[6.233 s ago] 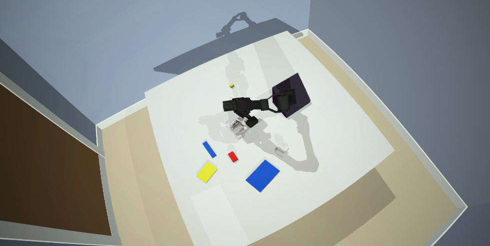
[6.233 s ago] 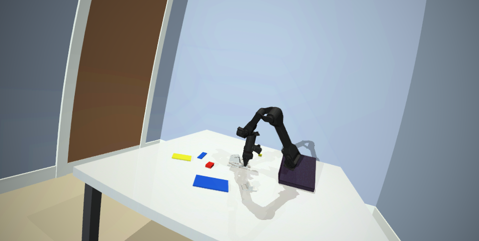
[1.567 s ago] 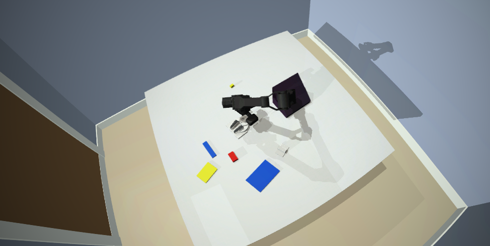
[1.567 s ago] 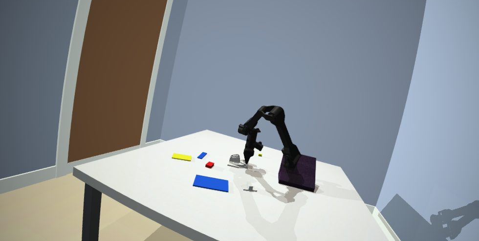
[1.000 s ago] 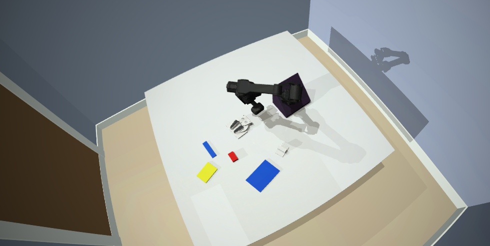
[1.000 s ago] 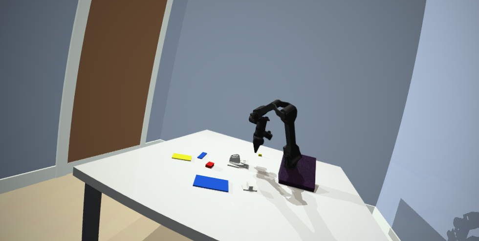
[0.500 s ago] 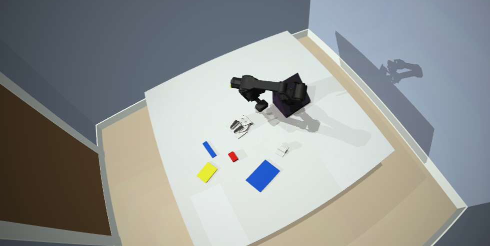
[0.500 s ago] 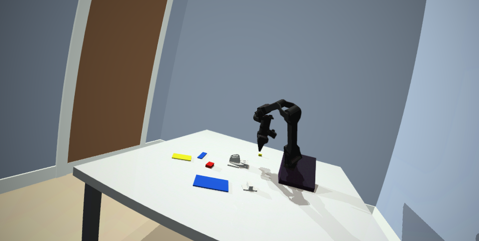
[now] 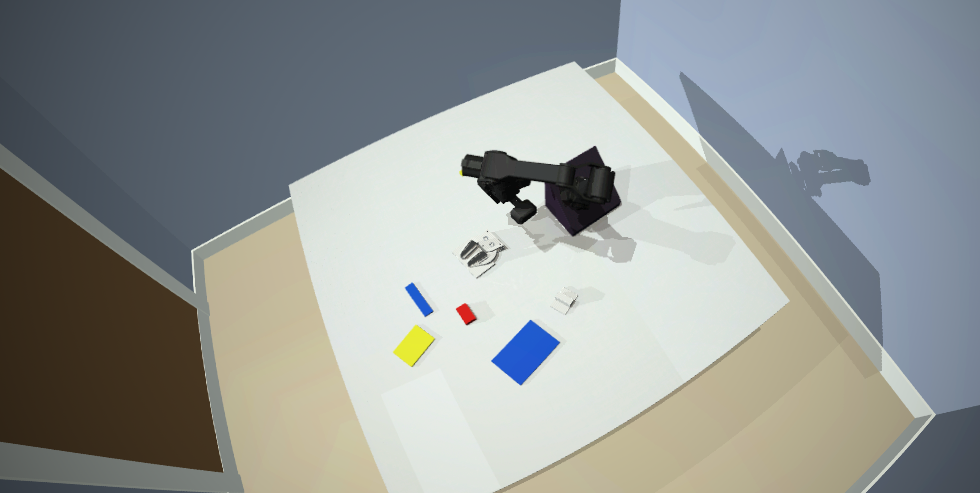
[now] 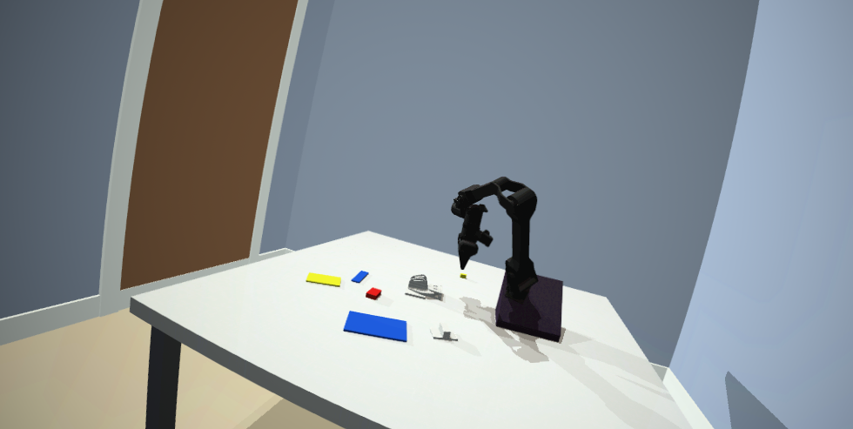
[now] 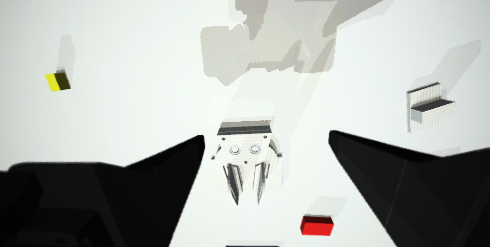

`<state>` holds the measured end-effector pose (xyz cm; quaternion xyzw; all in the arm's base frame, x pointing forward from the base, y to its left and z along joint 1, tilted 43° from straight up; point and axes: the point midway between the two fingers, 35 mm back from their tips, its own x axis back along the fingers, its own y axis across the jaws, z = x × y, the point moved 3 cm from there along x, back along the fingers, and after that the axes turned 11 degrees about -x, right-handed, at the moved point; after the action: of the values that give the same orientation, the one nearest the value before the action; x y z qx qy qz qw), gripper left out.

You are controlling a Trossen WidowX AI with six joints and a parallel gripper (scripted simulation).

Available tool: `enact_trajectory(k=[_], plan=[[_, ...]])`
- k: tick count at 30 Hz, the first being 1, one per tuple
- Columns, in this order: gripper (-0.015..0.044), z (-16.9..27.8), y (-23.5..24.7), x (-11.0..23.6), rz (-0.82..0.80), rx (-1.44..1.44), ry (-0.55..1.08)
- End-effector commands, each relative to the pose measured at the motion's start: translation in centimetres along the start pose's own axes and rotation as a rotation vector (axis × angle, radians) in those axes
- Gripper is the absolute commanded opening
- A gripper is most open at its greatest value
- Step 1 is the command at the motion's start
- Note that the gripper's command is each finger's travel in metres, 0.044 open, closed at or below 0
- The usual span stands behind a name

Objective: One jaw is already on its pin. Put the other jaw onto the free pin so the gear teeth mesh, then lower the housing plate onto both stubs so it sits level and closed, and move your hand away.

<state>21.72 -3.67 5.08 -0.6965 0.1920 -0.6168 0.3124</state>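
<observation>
The white housing plate lies over the rear of the mechanism, with two round stub ends showing in it side by side. It looks about level, but its seating height cannot be told. Two grey jaws reach out from under it, roughly parallel with a gap between their tips; they also show in the exterior view. The pins under the plate and the gear teeth are hidden. My gripper is open and empty, raised above the table and off toward the arm's base, clear of the mechanism.
A white bracket, a red block, a blue slab, a blue strip, a yellow slab and a small yellow block lie around.
</observation>
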Motion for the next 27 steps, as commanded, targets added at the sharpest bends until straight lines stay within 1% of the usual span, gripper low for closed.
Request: enact_trajectory(k=[1, 27], plan=[[0.044, -0.06, -0.03, 0.04, -0.003, 0.006, -0.002], [0.044, -0.06, -0.03, 0.04, -0.003, 0.006, -0.002]])
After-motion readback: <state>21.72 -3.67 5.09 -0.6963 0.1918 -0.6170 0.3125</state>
